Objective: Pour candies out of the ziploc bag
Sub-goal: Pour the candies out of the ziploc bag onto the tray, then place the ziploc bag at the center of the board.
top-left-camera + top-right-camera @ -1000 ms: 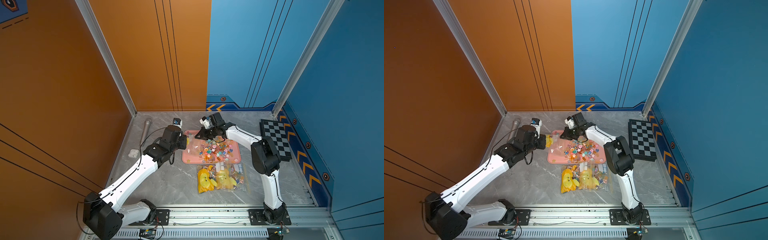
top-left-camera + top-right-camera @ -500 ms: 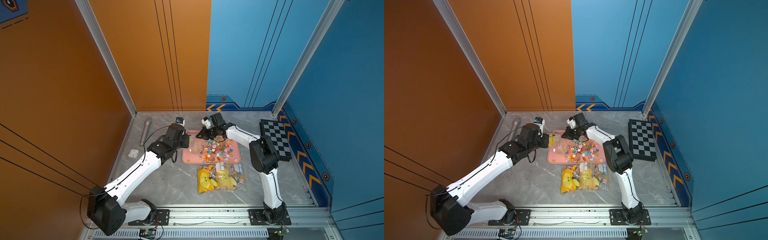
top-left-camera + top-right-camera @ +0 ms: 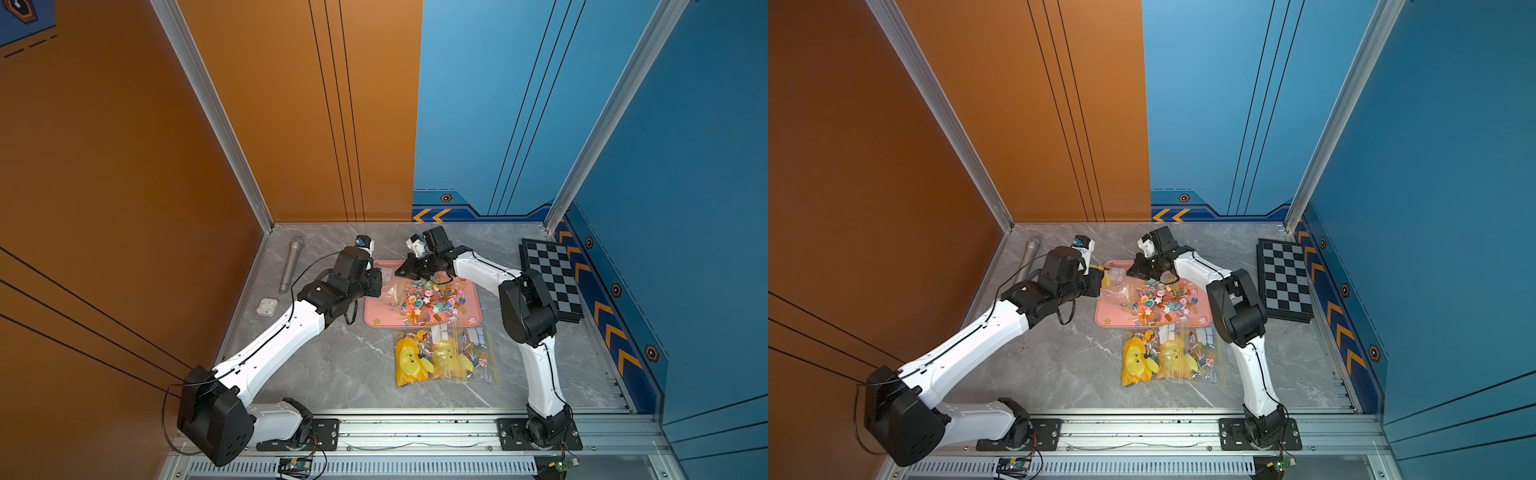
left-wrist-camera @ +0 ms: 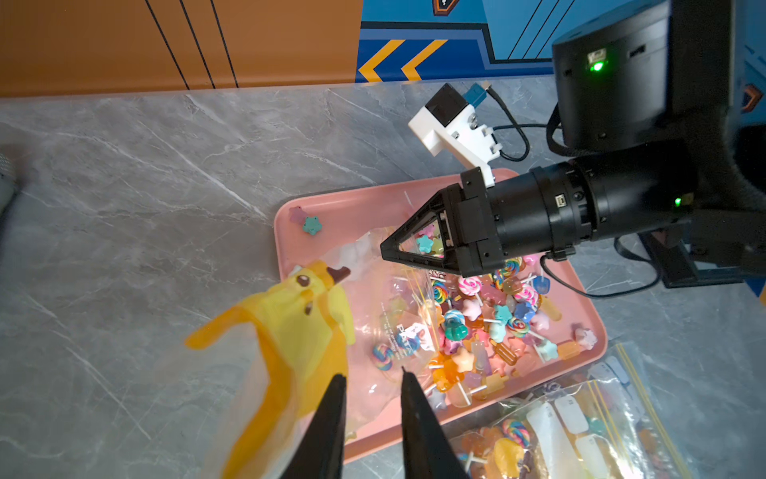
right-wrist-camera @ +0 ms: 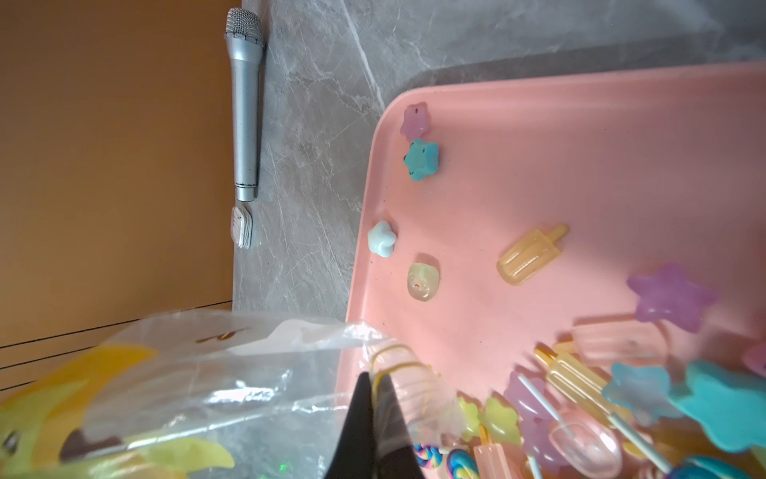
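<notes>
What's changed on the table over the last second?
The left gripper has reached farther in toward the pink tray, at the ziploc bag; whether its slightly parted jaws grip it is unclear. The right gripper stays shut on the bag's edge. The candies on the tray and the filled bags beside it look unmoved.

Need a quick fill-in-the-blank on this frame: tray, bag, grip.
1. The candies lie on a ___ tray.
2. The right gripper is ___ on the ziploc bag.
3. The microphone lies beside the ___ wall.
Missing: pink; shut; orange.
</notes>
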